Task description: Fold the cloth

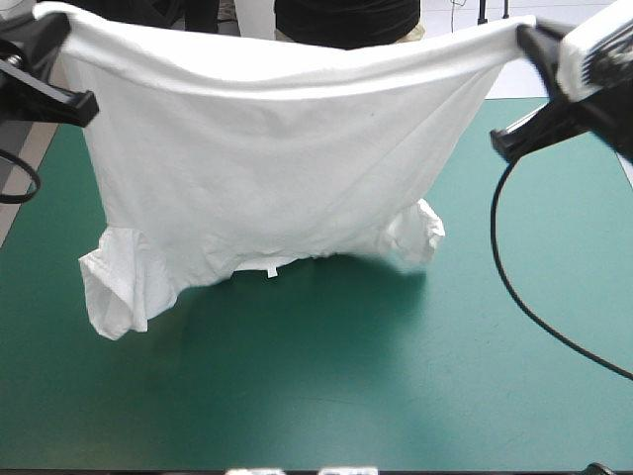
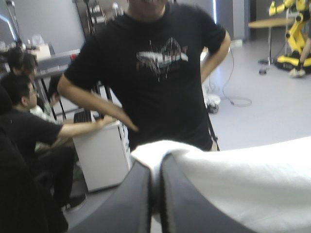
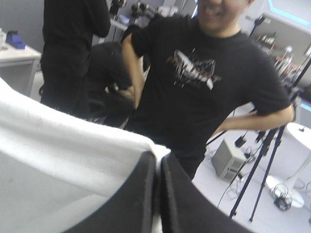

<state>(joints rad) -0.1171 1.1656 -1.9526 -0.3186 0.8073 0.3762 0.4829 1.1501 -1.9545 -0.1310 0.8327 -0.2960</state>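
While the wide flat table under its teal-green cover (image 1: 326,396) is lying bare across its near half, the white short-sleeved T-shirt of soft fabric (image 1: 287,158) is hanging as a broad curtain over the far half, strung between the two arms. Its top edge is sagging slightly in the middle. The body is hanging open as one spread sheet, not doubled over, so no fold is showing.

The left gripper with two broad black fingers (image 1: 59,28) is clamping the top corner on its side. Its wrist view is showing the fingers pressed almost together with white cloth between them. The right gripper (image 1: 529,42) is pinching the opposite corner in the same way, clenched on the fabric.

The two short sleeves (image 1: 119,287) are dangling at the bottom, the one below the left gripper crumpled and lower, the other bunched. I cannot tell whether either is touching the cover. A small white tag (image 1: 269,269) is hanging at the lower edge between them.

Judgement: the lifting and spreading stage is looking close to complete, while laying the shirt flat and all the folding are remaining
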